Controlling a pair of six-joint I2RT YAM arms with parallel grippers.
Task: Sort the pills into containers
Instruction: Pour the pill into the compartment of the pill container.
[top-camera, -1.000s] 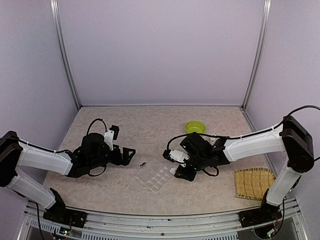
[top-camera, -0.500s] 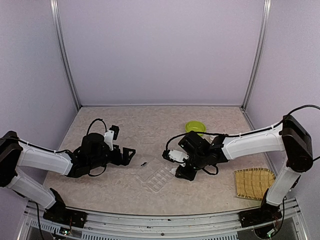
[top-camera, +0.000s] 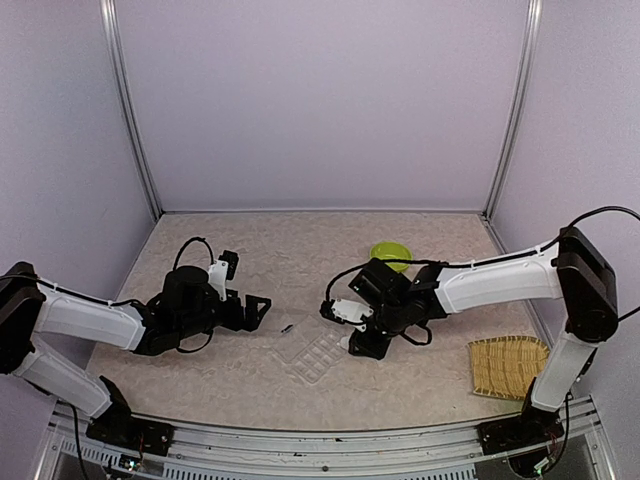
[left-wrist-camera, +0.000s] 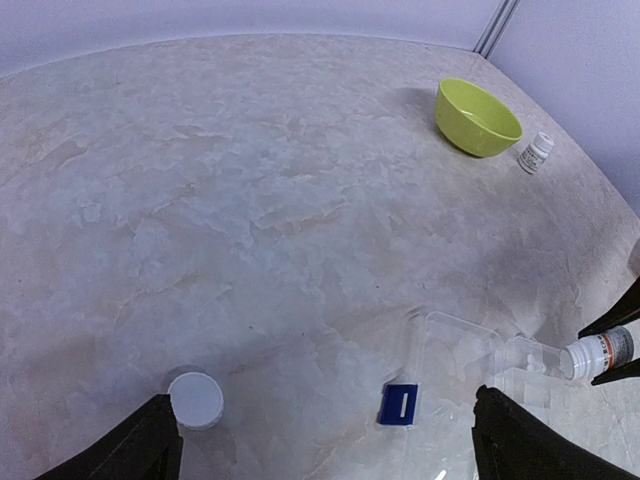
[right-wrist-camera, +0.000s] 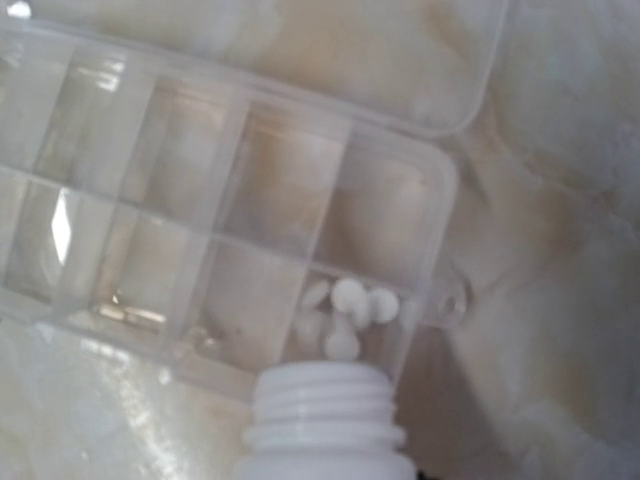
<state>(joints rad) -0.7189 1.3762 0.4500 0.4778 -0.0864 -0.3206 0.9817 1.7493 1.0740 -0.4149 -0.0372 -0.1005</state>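
The clear pill box (top-camera: 312, 352) lies open on the table between the arms, its lid (right-wrist-camera: 300, 50) folded back. Several small white round pills (right-wrist-camera: 345, 305) lie in one corner compartment (right-wrist-camera: 360, 290); the other compartments look empty. My right gripper (top-camera: 358, 320) is shut on a small white bottle (top-camera: 346, 312), tilted with its open threaded neck (right-wrist-camera: 325, 420) just over that compartment's edge. The same bottle (left-wrist-camera: 598, 353) shows at the right edge of the left wrist view. My left gripper (top-camera: 258, 308) stands open and empty, low over the table to the left of the box (left-wrist-camera: 470, 350).
A white bottle cap (left-wrist-camera: 195, 399) lies by my left finger, and a small blue rectangular piece (left-wrist-camera: 399, 405) lies beside the box lid. A lime-green bowl (top-camera: 390, 254) and another small white bottle (left-wrist-camera: 535, 152) stand farther back. A woven mat (top-camera: 508, 365) lies at the front right.
My right arm has shifted slightly to the left with the bottle still in its grip. The left arm has not moved.
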